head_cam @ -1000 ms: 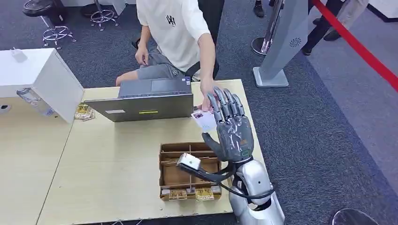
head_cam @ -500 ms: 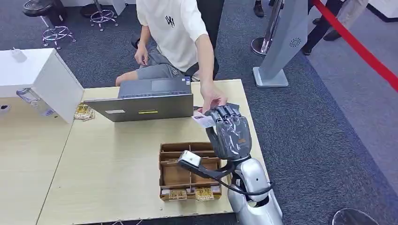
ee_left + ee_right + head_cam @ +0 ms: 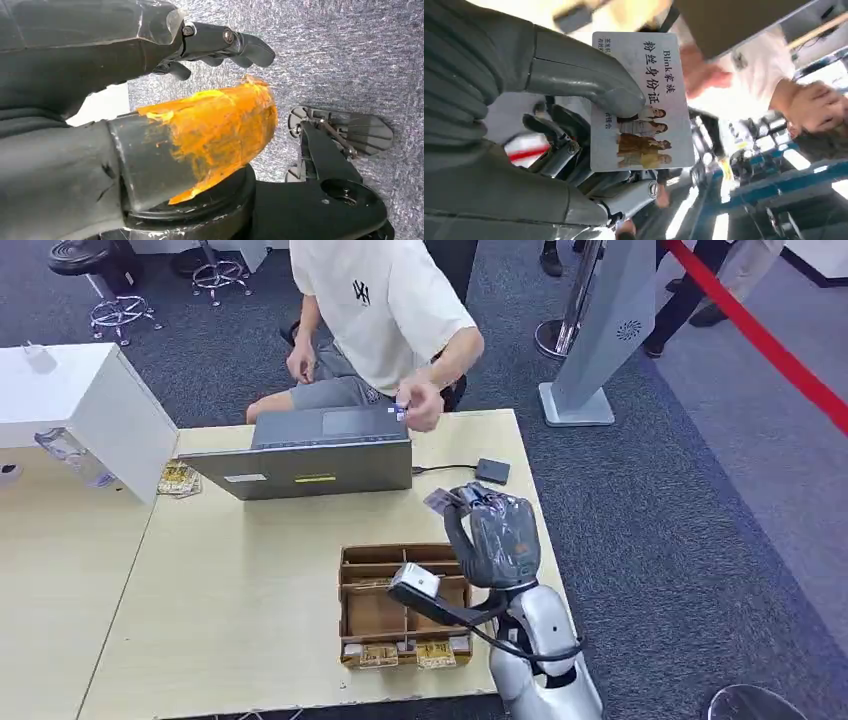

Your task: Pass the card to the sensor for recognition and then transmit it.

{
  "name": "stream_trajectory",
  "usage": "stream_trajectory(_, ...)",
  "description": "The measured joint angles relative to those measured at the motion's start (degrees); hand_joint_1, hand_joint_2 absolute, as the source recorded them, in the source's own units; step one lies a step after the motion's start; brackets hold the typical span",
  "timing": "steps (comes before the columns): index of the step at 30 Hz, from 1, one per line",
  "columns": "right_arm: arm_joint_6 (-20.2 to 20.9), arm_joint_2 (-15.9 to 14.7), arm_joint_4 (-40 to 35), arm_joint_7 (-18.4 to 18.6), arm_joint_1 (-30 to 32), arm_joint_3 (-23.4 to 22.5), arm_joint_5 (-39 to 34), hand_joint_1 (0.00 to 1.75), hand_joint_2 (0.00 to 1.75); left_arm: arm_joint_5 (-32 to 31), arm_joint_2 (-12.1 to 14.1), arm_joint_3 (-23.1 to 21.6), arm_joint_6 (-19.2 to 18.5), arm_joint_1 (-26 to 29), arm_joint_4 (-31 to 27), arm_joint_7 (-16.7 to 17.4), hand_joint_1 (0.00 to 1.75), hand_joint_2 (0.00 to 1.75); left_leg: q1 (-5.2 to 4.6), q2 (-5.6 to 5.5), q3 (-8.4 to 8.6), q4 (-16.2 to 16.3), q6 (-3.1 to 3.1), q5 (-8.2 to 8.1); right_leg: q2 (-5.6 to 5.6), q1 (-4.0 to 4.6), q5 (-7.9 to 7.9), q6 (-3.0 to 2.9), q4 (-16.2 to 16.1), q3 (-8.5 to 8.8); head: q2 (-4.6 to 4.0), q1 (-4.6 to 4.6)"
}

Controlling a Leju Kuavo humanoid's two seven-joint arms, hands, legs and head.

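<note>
Grey carpet lies under the left hand [image 3: 200,75], which hangs low beside the body – its fingers are apart and hold nothing. Well above the table [image 3: 230,580], the right hand [image 3: 492,530] is clamped on the card [image 3: 644,100], thumb pressed on the printed face, fingers curled behind. The small dark sensor [image 3: 492,471] lies flat on the table just beyond this hand, toward the person [image 3: 380,310] – so the right hand is far nearer. I judge the card must go forward and down onto it.
</note>
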Motion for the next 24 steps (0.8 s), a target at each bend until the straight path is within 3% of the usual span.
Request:
stream_trajectory(3, 7.05, 0.29, -1.08, -3.09, 1.15, -0.7, -12.93, 1.75, 1.75, 0.79, -0.07, -0.22, 0.53, 0.01, 0.02, 0.28, 0.0, 0.0, 0.0, 0.0, 0.0, 0.0, 0.0, 0.0, 0.0, 0.0, 0.0, 0.0, 0.0, 0.0, 0.0, 0.0)
stream_trajectory(6, 21.02, 1.29, -2.69, -5.56, 1.86, -2.84, -29.43, 1.75, 1.75, 2.01, -0.09, -0.24, 0.83, 0.0, 0.02, 0.35, 0.0, 0.0, 0.0, 0.0, -0.01, 0.0, 0.0, 0.0, 0.0, 0.0, 0.0, 0.0, 0.0, 0.0, 0.0, 0.02)
stream_trajectory(10, 29.23, 1.66, -3.37, -6.11, 2.42, -5.37, -38.3, 1.75, 1.75, 3.08, -0.09, -0.24, 1.16, 0.02, 0.02, 0.35, 0.0, 0.0, 0.0, -0.01, -0.01, 0.0, 0.0, 0.0, -0.01, 0.0, 0.0, 0.0, 0.0, 0.01, 0.0, 0.0)
stream_trajectory(15, 33.83, 1.81, -4.2, -6.15, 3.33, -7.56, -44.55, 1.75, 1.75, 4.75, -0.04, -0.24, 1.38, 0.03, 0.02, 0.04, 0.0, 0.0, -0.01, -0.01, 0.0, 0.0, 0.0, 0.0, 0.0, 0.0, 0.0, 0.0, 0.0, 0.0, 0.0, 0.02)
stream_trajectory(24, 35.25, 1.88, -5.55, -5.6, 5.45, -11.35, -46.5, 1.75, 1.75, 6.91, 0.2, -0.24, 1.88, 0.03, 0.02, -1.09, 0.0, 0.0, 0.0, 0.0, 0.0, 0.0, 0.0, 0.0, 0.0, 0.0, 0.0, 0.0, 0.0, 0.0, 0.0, 0.0)
